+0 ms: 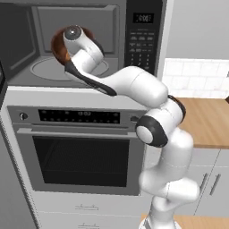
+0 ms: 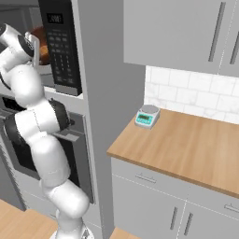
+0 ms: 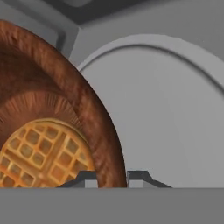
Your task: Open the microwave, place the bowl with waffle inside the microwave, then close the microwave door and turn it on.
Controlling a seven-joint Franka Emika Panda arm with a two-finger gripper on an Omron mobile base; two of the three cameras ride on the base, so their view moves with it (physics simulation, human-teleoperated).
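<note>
The microwave (image 1: 144,38) stands open, its grey cavity and round turntable (image 1: 47,69) exposed. A sliver of the microwave door (image 1: 2,84) shows at the far left, swung out. My arm reaches into the cavity. The dark brown wooden bowl (image 1: 58,47) hangs tilted above the turntable (image 3: 175,109), the golden waffle (image 3: 41,153) lying inside it. My gripper (image 3: 111,177) is shut on the bowl's rim (image 3: 94,118), one fingertip on each side of it. In the right base view the bowl (image 2: 42,46) peeks out behind my wrist, beside the keypad panel (image 2: 60,42).
A steel wall oven (image 1: 80,154) sits directly under the microwave. To the right runs a wooden counter (image 2: 186,144) with a small kitchen scale (image 2: 147,116), white tiles behind and grey upper cabinets (image 2: 182,32) above.
</note>
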